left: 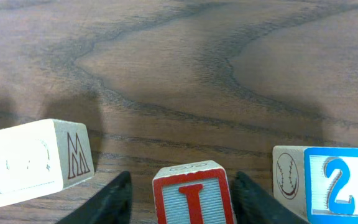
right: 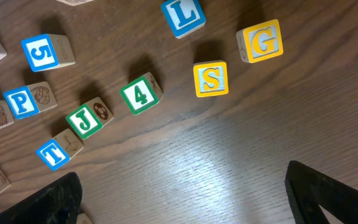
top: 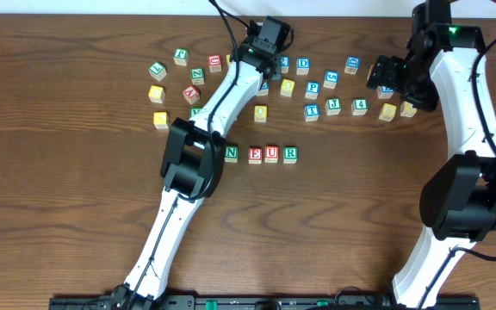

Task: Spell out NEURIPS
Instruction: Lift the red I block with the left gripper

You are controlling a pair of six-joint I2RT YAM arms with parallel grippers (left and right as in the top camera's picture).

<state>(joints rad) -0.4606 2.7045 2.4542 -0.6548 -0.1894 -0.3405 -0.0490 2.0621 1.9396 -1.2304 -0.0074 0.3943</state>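
Four cubes stand in a row at the table's middle: green N [top: 231, 154], red E [top: 254, 155], red U [top: 271, 154], green R [top: 290, 153]. In the left wrist view the red I cube [left: 191, 196] sits on the wood between my left gripper's [left: 182, 175] black fingers, which are open with a narrow gap on each side. Blue P [right: 20, 101] and yellow S [right: 211, 79] lie among the loose cubes. My right gripper [right: 182, 177] hovers wide open over bare wood below the S, holding nothing.
A pale cube with a side M [left: 39, 158] lies left of the I and a blue 2 cube [left: 337, 183] right of it. Blue T [right: 51, 154], green J [right: 84, 121], green 4 [right: 139, 94], yellow G [right: 263, 41] and blue L [right: 182, 15] lie near the right gripper.
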